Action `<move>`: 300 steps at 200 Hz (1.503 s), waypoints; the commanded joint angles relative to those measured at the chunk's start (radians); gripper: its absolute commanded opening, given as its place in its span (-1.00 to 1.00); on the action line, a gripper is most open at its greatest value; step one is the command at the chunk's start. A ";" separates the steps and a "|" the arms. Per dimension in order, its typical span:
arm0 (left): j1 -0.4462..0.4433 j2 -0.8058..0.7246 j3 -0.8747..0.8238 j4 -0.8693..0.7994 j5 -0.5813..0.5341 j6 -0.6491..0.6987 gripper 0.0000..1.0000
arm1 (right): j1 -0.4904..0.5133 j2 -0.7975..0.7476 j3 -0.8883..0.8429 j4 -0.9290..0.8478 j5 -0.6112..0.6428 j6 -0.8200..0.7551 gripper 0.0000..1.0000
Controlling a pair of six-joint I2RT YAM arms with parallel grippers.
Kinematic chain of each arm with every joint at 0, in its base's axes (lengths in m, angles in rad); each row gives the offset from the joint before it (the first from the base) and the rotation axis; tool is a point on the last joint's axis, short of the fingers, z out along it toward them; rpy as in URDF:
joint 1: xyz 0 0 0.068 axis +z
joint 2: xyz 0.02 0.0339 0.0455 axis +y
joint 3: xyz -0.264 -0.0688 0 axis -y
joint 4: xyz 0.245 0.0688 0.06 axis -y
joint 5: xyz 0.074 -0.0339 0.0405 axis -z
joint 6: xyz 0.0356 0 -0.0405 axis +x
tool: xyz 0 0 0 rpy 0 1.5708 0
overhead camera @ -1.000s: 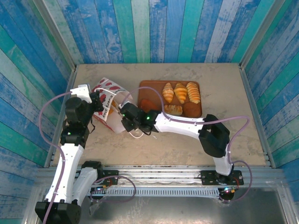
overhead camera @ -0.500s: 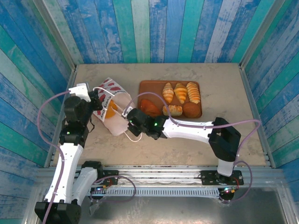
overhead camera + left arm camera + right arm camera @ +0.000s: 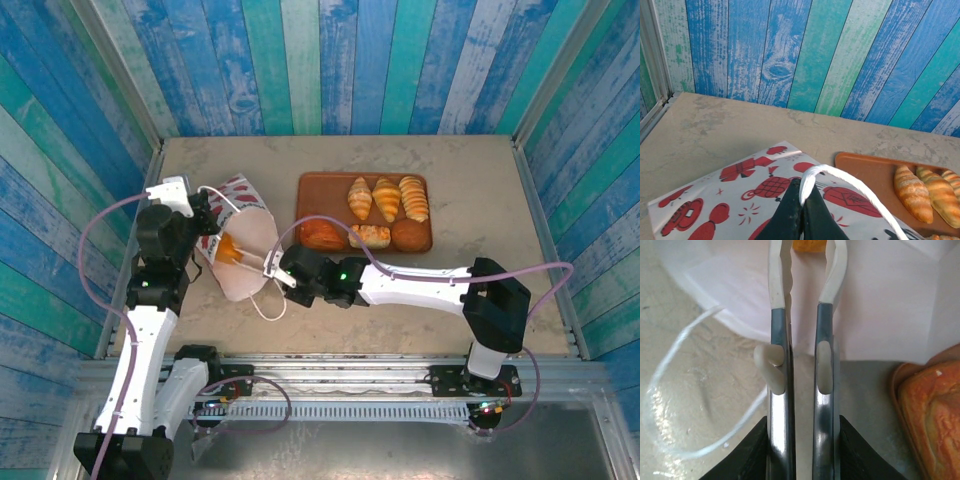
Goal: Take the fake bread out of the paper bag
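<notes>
The paper bag (image 3: 243, 262) lies on its side, white with red patterns, its mouth facing the near right. My left gripper (image 3: 207, 216) is shut on its white cord handle (image 3: 850, 177), the black fingers (image 3: 790, 210) resting over the printed side of the paper bag (image 3: 735, 200). An orange-brown piece of fake bread (image 3: 231, 247) shows inside the bag. My right gripper (image 3: 274, 270) sits at the bag's mouth, narrowly open with nothing between its fingers, the white fingertips (image 3: 776, 275) over the bag's white inside (image 3: 880, 300). That piece of fake bread (image 3: 809, 244) lies just ahead.
A brown tray (image 3: 310, 188) right of the bag holds two croissants (image 3: 360, 197), a ridged loaf (image 3: 413, 197), a roll (image 3: 370, 236), a bun (image 3: 408, 236) and another pastry (image 3: 322, 233), seen close as a pastry (image 3: 932, 410). A loose cord handle (image 3: 268, 305) loops on the table.
My right gripper has shifted toward the near edge at the bag's mouth and its elbow swung right. The bag's mouth moved nearer and spread, showing the bread inside. The left gripper held still.
</notes>
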 commanded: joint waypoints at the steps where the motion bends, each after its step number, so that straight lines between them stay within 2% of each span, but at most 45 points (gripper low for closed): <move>1: 0.000 -0.001 0.020 -0.002 0.014 0.020 -1.00 | 0.007 -0.047 -0.009 -0.051 -0.063 -0.045 -0.31; 35: 0.000 -0.005 0.007 0.015 0.049 0.020 -1.00 | 0.008 -0.054 0.010 -0.111 -0.079 -0.031 -0.30; 69: 0.000 -0.011 0.002 0.017 0.062 0.023 -1.00 | 0.007 -0.080 0.020 -0.093 -0.064 0.031 -0.24; 98: 0.001 -0.018 -0.003 0.019 0.073 0.022 -1.00 | 0.002 -0.055 0.068 -0.081 -0.022 0.165 -0.16; 122: 0.001 -0.021 -0.005 0.023 0.084 0.011 -1.00 | -0.021 0.018 0.163 -0.140 0.010 0.306 -0.10; 168: 0.001 -0.022 -0.008 0.032 0.096 0.000 -1.00 | -0.060 0.131 0.295 -0.164 -0.111 0.497 -0.03; 186: 0.000 -0.020 -0.009 0.034 0.102 -0.004 -1.00 | -0.090 0.157 0.312 -0.140 -0.160 0.613 0.00; 209: 0.000 -0.022 -0.011 0.033 0.102 -0.005 -1.00 | -0.120 0.180 0.312 -0.076 -0.220 0.677 0.04; 228: 0.000 -0.024 -0.012 0.035 0.103 -0.003 -1.00 | -0.141 0.219 0.340 -0.071 -0.285 0.674 0.05; 275: 0.000 -0.020 -0.012 0.041 0.110 -0.008 -1.00 | -0.152 0.313 0.421 -0.135 -0.297 0.656 0.07; 300: 0.001 -0.019 -0.009 0.040 0.110 -0.008 -1.00 | -0.152 0.345 0.427 -0.099 -0.360 0.660 0.06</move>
